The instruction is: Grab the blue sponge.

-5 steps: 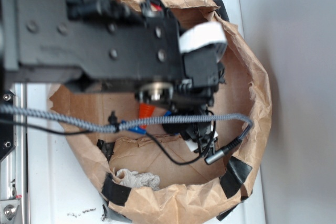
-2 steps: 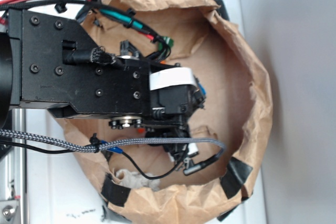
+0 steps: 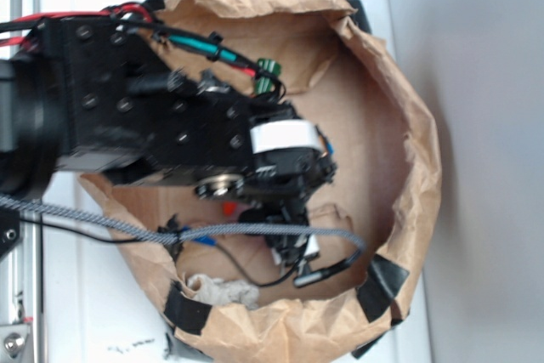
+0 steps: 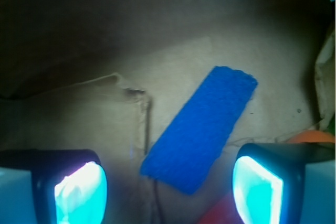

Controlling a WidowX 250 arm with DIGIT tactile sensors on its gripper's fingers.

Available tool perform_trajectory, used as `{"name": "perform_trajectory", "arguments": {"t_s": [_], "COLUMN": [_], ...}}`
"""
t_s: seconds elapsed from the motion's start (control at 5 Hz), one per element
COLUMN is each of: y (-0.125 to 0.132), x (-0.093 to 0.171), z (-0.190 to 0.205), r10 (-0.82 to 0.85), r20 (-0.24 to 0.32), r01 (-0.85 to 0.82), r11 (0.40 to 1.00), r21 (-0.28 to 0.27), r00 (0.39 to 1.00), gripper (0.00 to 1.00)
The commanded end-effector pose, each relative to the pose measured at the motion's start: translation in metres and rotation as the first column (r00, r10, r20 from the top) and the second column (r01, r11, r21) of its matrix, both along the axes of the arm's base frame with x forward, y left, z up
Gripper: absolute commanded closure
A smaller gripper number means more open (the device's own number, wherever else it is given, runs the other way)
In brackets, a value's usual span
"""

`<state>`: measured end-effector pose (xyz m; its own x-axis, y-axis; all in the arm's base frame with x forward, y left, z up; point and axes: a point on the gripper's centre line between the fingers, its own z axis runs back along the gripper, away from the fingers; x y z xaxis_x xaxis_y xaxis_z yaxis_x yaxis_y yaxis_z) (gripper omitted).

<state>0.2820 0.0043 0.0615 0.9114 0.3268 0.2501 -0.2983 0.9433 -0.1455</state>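
A crumpled brown paper bag (image 3: 408, 125), rolled down into a round tub, sits on a white surface (image 3: 85, 312). Strips of black tape (image 3: 387, 282) patch its near rim at the lower right and lower left. Inside, against the near wall at the lower left, lies a wadded whitish cloth (image 3: 223, 289). In the wrist view, a bit of orange carrot (image 4: 311, 136) peeks out at the right edge of the cardboard floor (image 4: 105, 124), where a raised crease runs.

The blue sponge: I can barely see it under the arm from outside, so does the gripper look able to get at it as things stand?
Probably yes. In the wrist view the blue sponge lies flat and bare between the fingers of the open gripper, nothing covering it, though it sits diagonally.
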Motion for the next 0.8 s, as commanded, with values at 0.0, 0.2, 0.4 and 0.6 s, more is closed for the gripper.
{"name": "perform_trajectory", "arguments": {"t_s": [0.0, 0.2, 0.4, 0.6], "y": [0.005, 0.006, 0.009, 0.012], "x": [0.028, 0.030, 0.028, 0.024], "z": [0.008, 0.006, 0.002, -0.003], "r10": [0.058, 0.050, -0.023, -0.055], "r20": [0.049, 0.063, 0.051, 0.025], "r01": [-0.060, -0.052, 0.023, 0.055], "r11": [0.998, 0.998, 1.000, 0.998], "r21": [0.025, 0.034, 0.001, -0.011], "r00": [0.997, 0.997, 0.998, 0.998], "gripper": [0.00, 0.00, 0.00, 0.00]}}
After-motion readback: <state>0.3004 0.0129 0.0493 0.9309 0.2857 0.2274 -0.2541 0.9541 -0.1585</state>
